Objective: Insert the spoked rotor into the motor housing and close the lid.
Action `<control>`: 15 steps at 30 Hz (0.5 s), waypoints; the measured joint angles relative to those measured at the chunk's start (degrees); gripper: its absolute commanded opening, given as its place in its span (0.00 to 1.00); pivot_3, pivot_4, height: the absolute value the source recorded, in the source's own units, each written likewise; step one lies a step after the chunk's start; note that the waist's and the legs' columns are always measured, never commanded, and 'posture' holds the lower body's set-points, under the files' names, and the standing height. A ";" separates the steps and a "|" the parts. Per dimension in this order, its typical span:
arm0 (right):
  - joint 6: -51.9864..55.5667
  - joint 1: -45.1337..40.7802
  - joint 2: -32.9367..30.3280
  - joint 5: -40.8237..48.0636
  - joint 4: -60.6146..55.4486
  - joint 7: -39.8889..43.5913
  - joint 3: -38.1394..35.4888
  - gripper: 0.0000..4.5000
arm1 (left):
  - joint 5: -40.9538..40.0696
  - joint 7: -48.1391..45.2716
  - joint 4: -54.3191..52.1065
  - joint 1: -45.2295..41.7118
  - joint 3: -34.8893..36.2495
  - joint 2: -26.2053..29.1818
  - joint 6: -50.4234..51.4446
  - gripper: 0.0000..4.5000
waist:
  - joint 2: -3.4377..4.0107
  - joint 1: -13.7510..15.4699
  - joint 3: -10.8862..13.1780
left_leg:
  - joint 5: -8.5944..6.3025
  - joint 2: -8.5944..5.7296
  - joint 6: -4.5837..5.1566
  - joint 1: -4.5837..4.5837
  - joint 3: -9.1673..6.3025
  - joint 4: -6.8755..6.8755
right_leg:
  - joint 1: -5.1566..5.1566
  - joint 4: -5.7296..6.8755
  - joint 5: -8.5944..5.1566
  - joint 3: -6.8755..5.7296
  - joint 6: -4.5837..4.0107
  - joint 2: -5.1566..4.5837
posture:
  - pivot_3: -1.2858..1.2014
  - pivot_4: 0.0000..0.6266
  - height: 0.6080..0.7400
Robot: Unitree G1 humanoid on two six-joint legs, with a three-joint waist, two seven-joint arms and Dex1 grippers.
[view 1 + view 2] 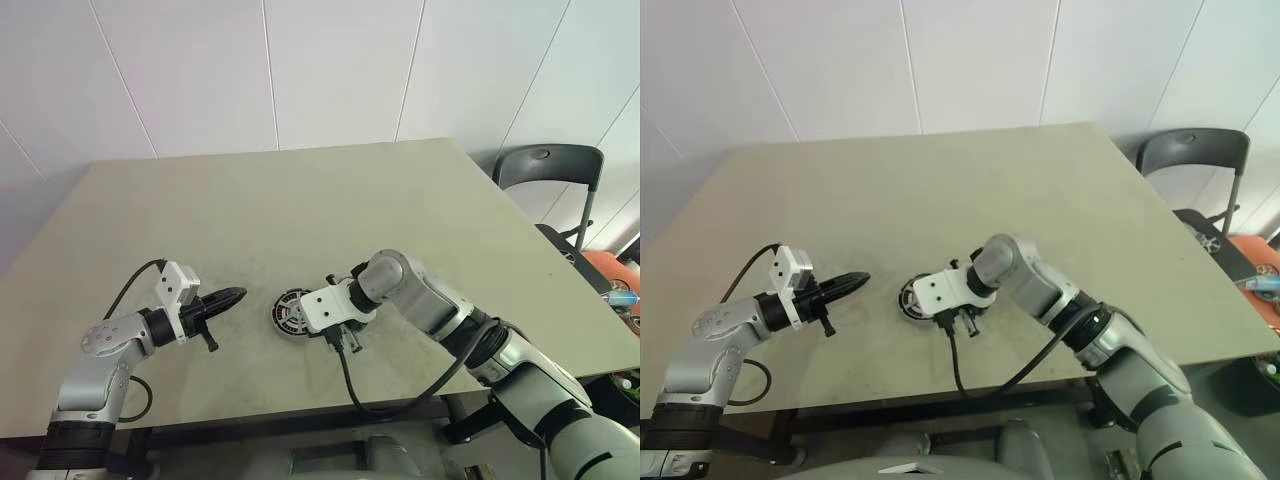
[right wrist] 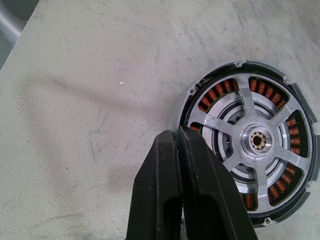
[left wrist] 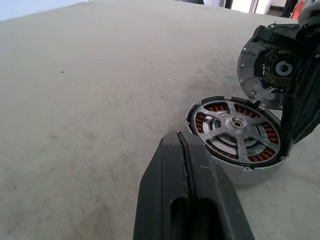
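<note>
Bench note, near edge of the counter first
- Left claw (image 3: pixel 181 137): two black fingers pressed together, nothing between them. It hangs just above the beige matte counter (image 1: pixel 300 200), tips aimed at the motor parts and apart from them
- Right claw (image 2: pixel 178 131): black fingers also pressed together, no part gripped between them. It reaches in from the robot's right, angled down, with its tips at the near rim of the housing. Cannot tell whether they actually touch the rim
- Motor housing, a round flat dark-rimmed metal can with a ring of copper-coloured windings (image 2: pixel 300 107): sits flat on the counter between the two claws, near the front edge and open on top
- Spoked rotor, a small silvery wheel with pale spokes and a bright hub (image 2: pixel 257 140): seated inside the housing, level, with the copper windings showing through the gaps between its spokes
- Grey round disc with a dark centre (image 3: pixel 250 65): stands on edge just past the housing's far rim, close against the right claw's black body. Cannot tell if this is the lid or whether anything grips it
- Farther back: bare counter, then a dark plastic chair (image 1: pixel 548 165) off its far right corner, and a white tiled wall (image 1: pixel 300 70)
</note>
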 measured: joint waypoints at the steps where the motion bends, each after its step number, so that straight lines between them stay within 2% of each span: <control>1: -0.09 -0.12 0.03 0.02 0.36 -0.02 0.00 0.02 | 0.00 0.00 0.00 0.01 0.00 0.00 0.00 0.00 | 0.00 0.00 0.00 | 0.01 0.01 -0.01 0.01 0.00 0.00 | 0.00 0.00 -0.02 0.00 0.03 0.01 | 0.52 0.00 1.00; 14: -4.17 -4.10 -2.96 -2.16 7.83 -0.86 -0.38 0.02 | 0.00 -0.15 0.04 0.01 -0.02 -0.03 -0.02 0.00 | 0.04 0.08 0.03 | 0.08 0.01 -0.10 -0.02 -0.02 0.07 | -0.01 0.02 -0.03 -0.01 -0.11 0.03 | 0.52 0.00 1.00; 15: -4.48 -4.11 -2.96 -2.16 8.09 -0.89 -0.66 0.06 | 0.00 -0.14 0.08 0.00 -0.02 -0.04 -0.02 0.00 | 0.04 0.08 0.03 | 0.08 0.01 -0.10 -0.04 -0.02 0.06 | -0.04 0.02 -0.02 -0.01 -0.11 0.02 | 0.52 0.00 1.00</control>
